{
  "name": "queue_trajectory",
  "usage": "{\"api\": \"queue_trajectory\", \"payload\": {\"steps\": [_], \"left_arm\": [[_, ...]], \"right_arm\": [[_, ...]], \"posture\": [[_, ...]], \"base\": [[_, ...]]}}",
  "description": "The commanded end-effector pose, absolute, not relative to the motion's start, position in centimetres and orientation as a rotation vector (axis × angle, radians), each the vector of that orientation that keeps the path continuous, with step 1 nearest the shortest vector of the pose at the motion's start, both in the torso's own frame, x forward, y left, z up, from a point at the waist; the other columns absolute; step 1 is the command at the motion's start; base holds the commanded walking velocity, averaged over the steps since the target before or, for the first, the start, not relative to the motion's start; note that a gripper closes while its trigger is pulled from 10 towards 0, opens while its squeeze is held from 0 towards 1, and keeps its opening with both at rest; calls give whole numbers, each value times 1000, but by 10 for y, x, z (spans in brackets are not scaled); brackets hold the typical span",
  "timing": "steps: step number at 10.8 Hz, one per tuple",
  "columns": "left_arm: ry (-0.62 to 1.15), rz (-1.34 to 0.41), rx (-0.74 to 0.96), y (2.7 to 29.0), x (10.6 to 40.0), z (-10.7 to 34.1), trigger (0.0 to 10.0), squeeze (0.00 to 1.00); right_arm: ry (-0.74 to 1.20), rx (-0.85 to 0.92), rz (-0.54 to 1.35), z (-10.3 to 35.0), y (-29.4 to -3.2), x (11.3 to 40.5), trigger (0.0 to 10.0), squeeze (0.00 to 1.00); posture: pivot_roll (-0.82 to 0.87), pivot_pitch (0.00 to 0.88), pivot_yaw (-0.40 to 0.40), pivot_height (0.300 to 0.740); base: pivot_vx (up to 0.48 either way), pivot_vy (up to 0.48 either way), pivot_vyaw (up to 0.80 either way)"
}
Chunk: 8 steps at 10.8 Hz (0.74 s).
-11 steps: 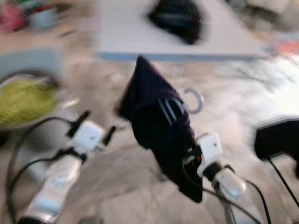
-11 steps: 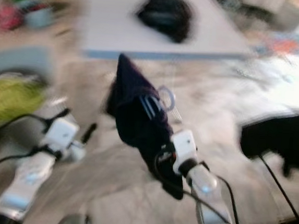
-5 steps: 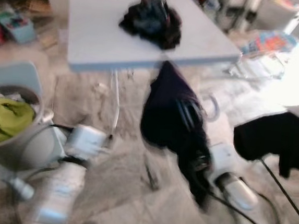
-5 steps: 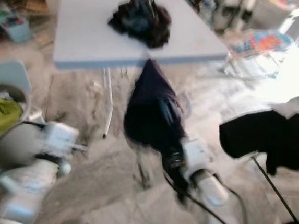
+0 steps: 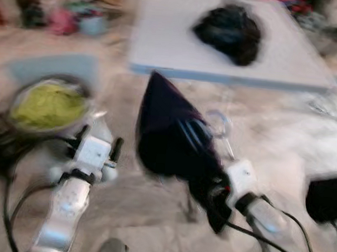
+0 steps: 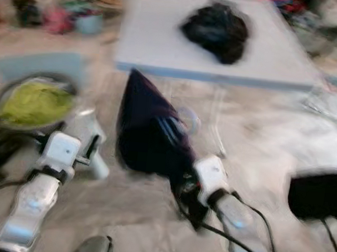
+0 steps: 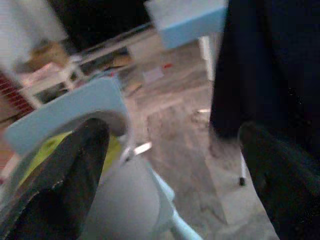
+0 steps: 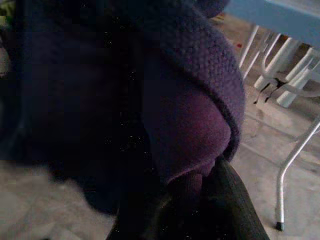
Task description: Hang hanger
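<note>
The step in hand looks like carrying the loaded hanger toward a place to hang it, and doing that well means keeping the right arm steady and the hook upright and free of cloth, so it can be slipped over a rail once one comes into sight; the pictures are blurred, so slowing the walk would help the aim. The right pincer (image 5: 213, 186) is closed on the dark garment (image 5: 170, 135) and the hanger (image 5: 219, 123) inside it, gripping at the cloth's near lower end. The garment rises up and away from the pincer toward the far left, and the hanger's pale hook stands clear just beside the cloth on the right, above and beyond the pincer. In the right wrist view the purple knit fabric (image 8: 195, 100) drapes right over the fingers. The left pincer (image 5: 99, 137) hangs empty with its fingers apart, near a basket of green laundry (image 5: 49, 104). Beyond stands a pale worktop (image 5: 164, 37) with a dark heap of clothes (image 5: 229, 31).
</note>
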<state>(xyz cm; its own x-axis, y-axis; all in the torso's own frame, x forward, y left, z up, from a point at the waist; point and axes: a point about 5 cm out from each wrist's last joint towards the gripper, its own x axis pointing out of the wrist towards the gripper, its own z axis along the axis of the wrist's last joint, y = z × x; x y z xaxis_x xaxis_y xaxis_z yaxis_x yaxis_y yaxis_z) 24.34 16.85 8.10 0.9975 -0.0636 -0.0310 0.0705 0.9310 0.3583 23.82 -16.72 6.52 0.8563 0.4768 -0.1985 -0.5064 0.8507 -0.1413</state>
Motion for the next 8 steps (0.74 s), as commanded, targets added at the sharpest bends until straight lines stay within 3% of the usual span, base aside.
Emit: {"api": "queue_trajectory", "payload": {"steps": [1,4,6,8], "left_arm": [[-13,-32,333,173,239,88,10000,0],[-21,-152,49,154,220,98,10000,0],[0,-186,80,153,218,94,10000,0],[-43,-111,230,172,232,100,10000,0]], "right_arm": [[105,-170,443,77,-175,242,10000,0],[112,-158,412,75,-175,233,10000,0],[77,-179,360,80,-180,244,10000,0],[82,-175,338,80,-184,248,10000,0]], "posture": [[-14,74,-74,740],[-10,84,-77,740],[-4,86,-82,740],[6,88,-94,740]], "base": [[0,0,0],[0,0,0],[0,0,0],[0,0,0]]}}
